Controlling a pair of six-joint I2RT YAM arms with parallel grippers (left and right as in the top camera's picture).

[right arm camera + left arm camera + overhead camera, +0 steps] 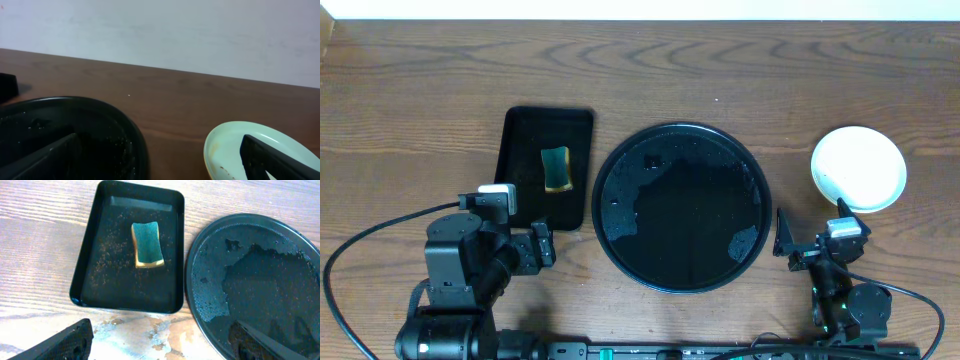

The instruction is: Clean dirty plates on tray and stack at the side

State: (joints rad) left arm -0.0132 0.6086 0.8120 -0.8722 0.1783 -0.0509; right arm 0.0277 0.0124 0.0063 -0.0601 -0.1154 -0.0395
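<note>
A plate lies on the table to the right of the tray (690,215), which holds no plates and shows only wet patches. Whether it is a lone plate or more are nested under it cannot be told. In the right wrist view, a few brown specks can be made out near the rim of the mint-coloured plate (250,150), so the plate might be judged finished with residue on it. The right gripper (160,137) is held spread and empty just beside the plate, and a careless sweep could nudge or tip it. The left gripper (162,327) is likewise spread and empty, near the rectangular tray (90,255) where the sponge (147,244) lies. Should rewiping be needed, a wet plate could slip when pinched.
</note>
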